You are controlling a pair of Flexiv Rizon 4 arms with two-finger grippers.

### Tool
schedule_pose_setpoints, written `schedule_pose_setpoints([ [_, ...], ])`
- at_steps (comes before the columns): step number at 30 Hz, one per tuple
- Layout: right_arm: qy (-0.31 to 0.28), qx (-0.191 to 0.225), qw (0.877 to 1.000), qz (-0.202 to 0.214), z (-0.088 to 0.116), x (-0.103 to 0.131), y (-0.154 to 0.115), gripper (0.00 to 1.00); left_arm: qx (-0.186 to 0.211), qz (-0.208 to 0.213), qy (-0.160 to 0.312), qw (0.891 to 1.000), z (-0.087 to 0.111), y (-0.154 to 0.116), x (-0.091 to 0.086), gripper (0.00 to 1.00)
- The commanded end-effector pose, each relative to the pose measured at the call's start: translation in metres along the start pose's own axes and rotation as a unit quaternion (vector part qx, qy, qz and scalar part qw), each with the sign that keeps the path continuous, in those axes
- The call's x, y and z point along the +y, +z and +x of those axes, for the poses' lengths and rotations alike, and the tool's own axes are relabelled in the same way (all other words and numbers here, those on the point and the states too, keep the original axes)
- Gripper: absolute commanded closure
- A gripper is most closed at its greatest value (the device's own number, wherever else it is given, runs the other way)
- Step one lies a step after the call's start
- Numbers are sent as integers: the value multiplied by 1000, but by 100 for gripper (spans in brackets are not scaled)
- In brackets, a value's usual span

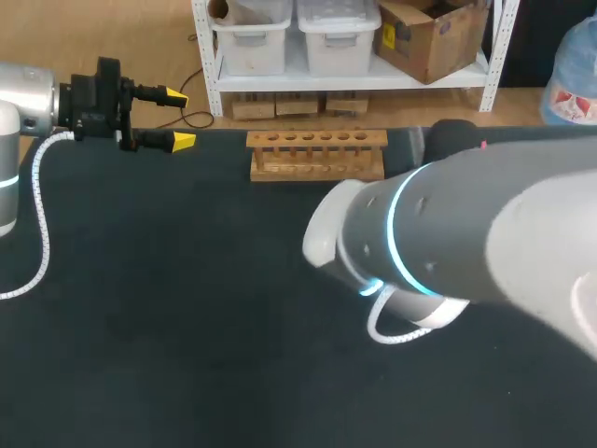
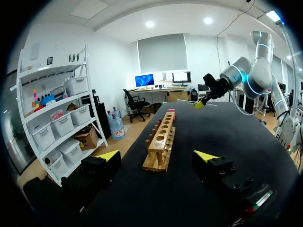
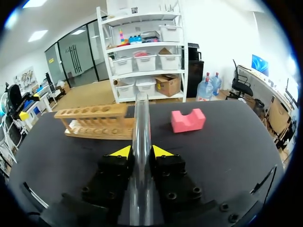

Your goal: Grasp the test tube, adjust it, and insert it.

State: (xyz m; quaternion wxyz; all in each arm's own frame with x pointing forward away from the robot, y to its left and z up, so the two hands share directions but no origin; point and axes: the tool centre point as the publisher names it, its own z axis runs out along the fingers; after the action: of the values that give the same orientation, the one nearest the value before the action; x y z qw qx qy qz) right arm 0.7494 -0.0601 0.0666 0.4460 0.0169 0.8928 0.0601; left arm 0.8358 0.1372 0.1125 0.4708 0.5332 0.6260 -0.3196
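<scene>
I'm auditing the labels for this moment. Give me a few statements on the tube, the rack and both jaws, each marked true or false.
1. The right jaws are shut on the test tube. True.
2. The wooden rack has a tube standing in one of its holes. False: every hole that shows is empty, and the only tube in view is in the right jaws.
3. The left jaws stand open and hold nothing. True.
4. The pink foam block sits on top of the rack. False: it lies on the table beside the rack's end, apart from it.
</scene>
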Motion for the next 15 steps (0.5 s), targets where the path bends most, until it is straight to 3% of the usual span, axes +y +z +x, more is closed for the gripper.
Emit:
schedule_pose_setpoints([
  [1, -1, 25, 999, 32, -6, 18, 0, 100, -1, -1, 1, 1000, 1, 0, -1, 0],
  [15, -6, 15, 1000, 12, -11, 56, 16, 100, -1, -1, 1, 1000, 1, 0, -1, 0],
])
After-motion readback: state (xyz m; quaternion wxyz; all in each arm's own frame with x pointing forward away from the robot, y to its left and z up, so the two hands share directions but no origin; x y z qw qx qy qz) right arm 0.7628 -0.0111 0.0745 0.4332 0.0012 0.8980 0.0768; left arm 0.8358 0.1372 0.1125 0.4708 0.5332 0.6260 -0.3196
